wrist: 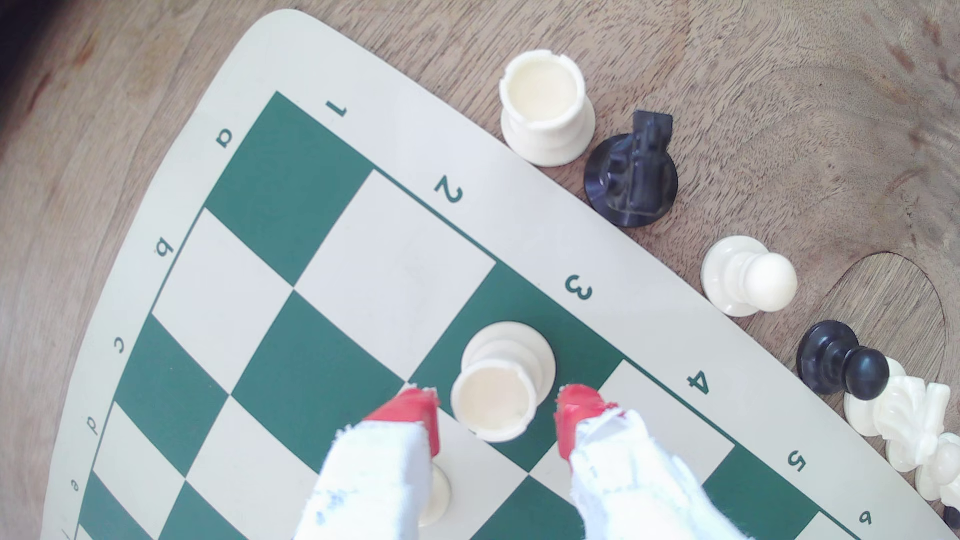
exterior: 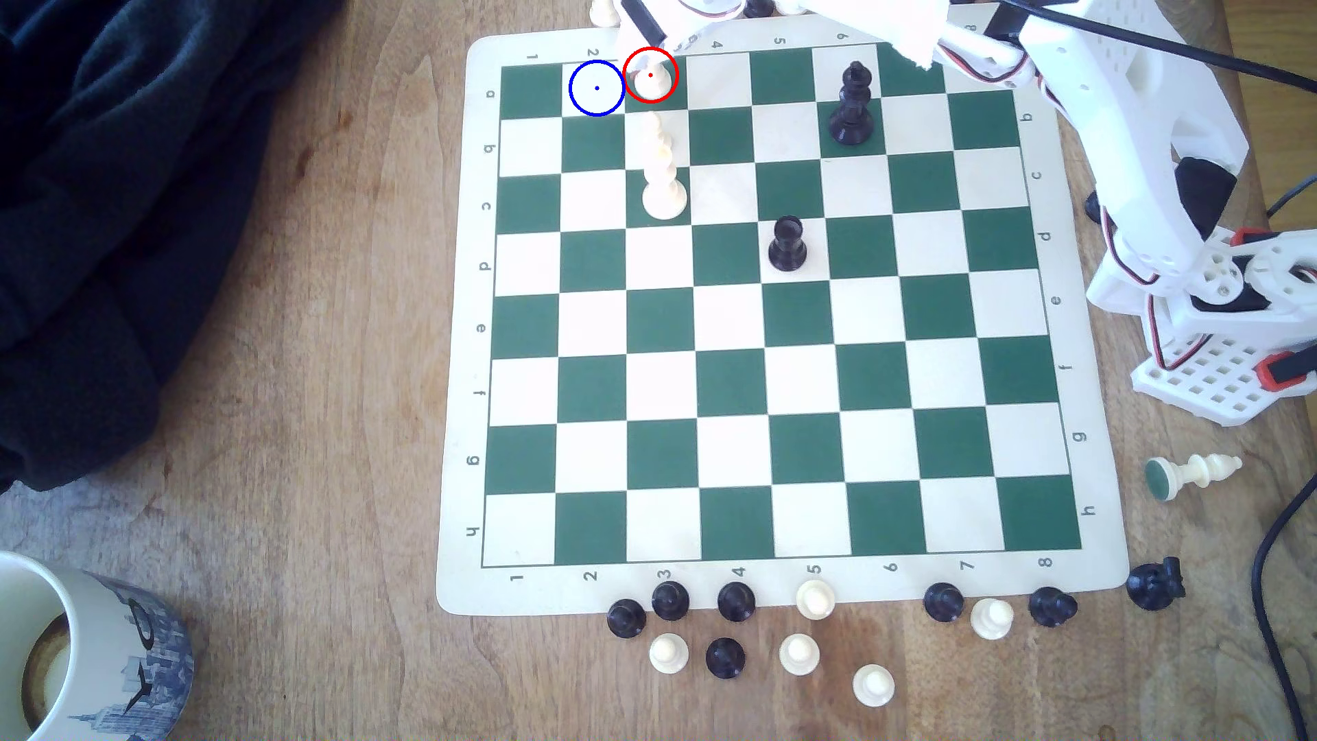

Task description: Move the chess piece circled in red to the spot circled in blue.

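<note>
The piece (wrist: 501, 384) stands upright between the released hand's (wrist: 498, 418) red fingertips (wrist: 415, 410); the spot (exterior: 597, 88) adjoins its square.

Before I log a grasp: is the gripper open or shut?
Open: the gripper has red fingertips either side of the chess piece, with visible gaps.

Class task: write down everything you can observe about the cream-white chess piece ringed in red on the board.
The chess piece is a short rook of smooth cream-white material that looks like plastic, with a round flared base, a narrower body and a notched, hollow crown. It stands upright on the green square in row a, column 3, next to the blue-ringed cream square. The gripper has its red-tipped jaws open on either side of the crown, with a gap visible on each side; nothing touches it but the board.
</note>
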Action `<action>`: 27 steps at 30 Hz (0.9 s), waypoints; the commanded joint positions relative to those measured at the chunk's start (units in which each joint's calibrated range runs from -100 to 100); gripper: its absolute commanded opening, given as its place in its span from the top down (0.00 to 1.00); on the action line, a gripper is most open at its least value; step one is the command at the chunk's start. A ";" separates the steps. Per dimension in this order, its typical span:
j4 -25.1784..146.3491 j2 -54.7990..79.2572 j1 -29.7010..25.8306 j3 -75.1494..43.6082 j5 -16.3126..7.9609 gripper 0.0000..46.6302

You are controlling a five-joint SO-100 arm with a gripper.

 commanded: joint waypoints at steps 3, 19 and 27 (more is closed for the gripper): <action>-0.85 -0.54 -0.46 -0.87 -0.39 0.73; -3.72 -0.45 -0.85 -2.23 -0.73 0.74; -4.62 -0.54 -0.77 -2.41 -0.73 0.79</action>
